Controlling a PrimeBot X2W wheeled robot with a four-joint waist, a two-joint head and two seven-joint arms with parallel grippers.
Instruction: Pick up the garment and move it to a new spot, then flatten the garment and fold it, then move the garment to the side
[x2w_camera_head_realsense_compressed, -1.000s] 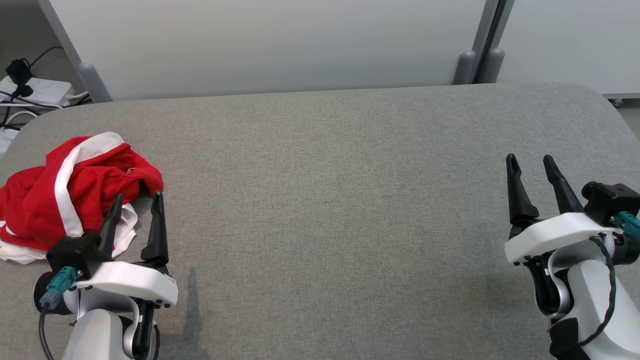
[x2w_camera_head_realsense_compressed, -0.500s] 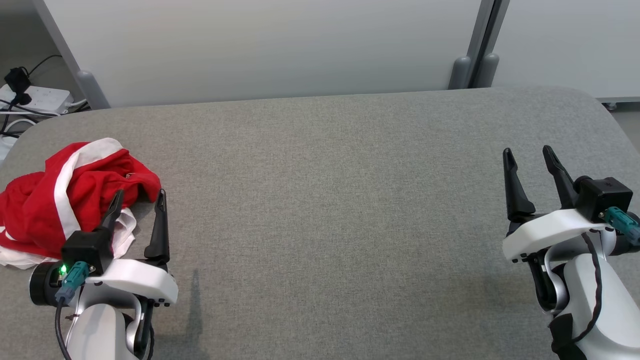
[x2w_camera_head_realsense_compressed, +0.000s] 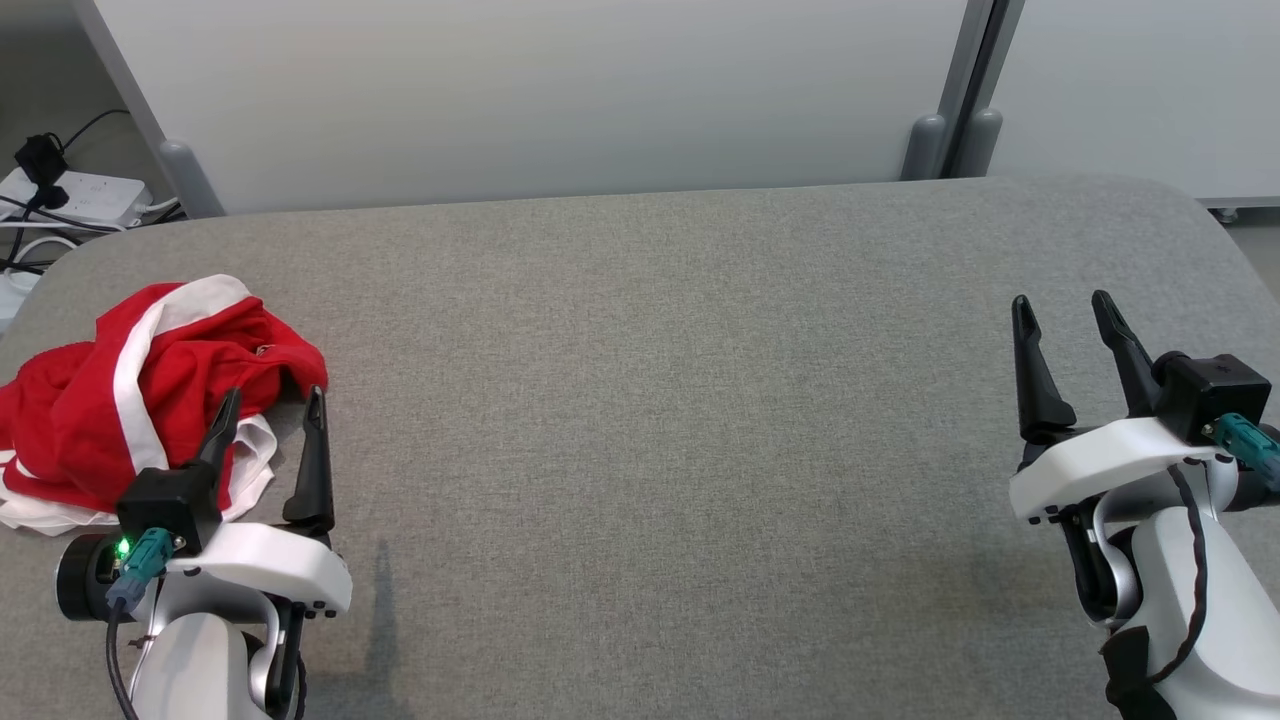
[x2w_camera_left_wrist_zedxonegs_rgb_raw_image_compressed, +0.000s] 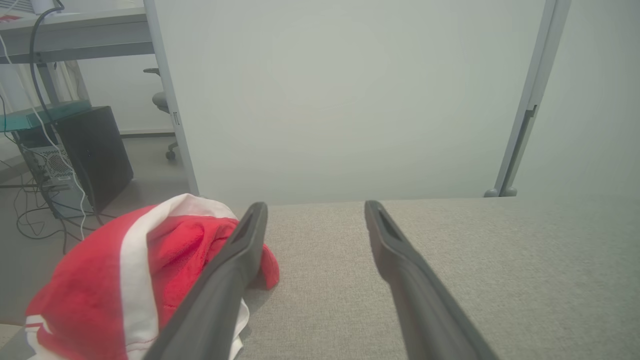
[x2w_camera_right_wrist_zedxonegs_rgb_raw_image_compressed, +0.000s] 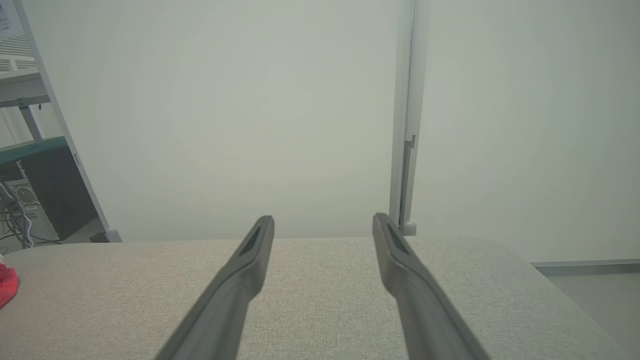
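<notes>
The garment is a crumpled red heap with white bands, lying at the left end of the grey table. My left gripper stands open at the heap's right edge, its left finger over the cloth and its right finger over bare table. In the left wrist view the garment bulges at the lower left, partly behind the left finger, and the left gripper has nothing between its fingers. My right gripper hangs open and empty over the table's right end, far from the garment; the right wrist view shows the right gripper and a sliver of the garment.
Pale partition panels with grey feet stand along the table's far edge. A power strip and cables lie on the floor beyond the left corner. A dark computer case stands on the floor at the left in the left wrist view.
The head camera has shifted a little, so the whole picture has moved. Both grippers have stayed open, and the left one keeps its place at the garment's right edge.
</notes>
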